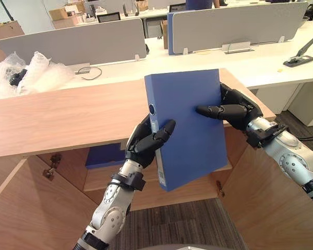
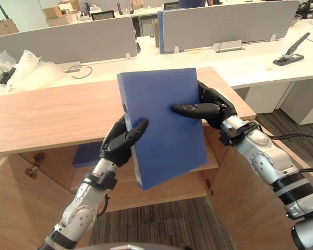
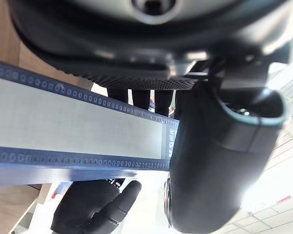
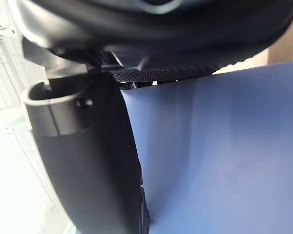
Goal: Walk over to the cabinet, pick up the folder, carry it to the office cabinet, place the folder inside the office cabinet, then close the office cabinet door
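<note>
Before the open cabinet (image 1: 68, 114), we are holding the blue folder (image 1: 190, 130) nearly upright, left hand (image 1: 148, 140) curled round its spine, right hand (image 1: 235, 109) pinching its opposite edge, steadying it for shelving.

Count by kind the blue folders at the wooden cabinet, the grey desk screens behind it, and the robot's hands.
Blue flat folders: 2, held folder, shelf folder
Grey panel desk screens: 2, left screen, right screen
Dark robot hands: 2, left hand, right hand, both gripping the held folder
Total: 6
</note>
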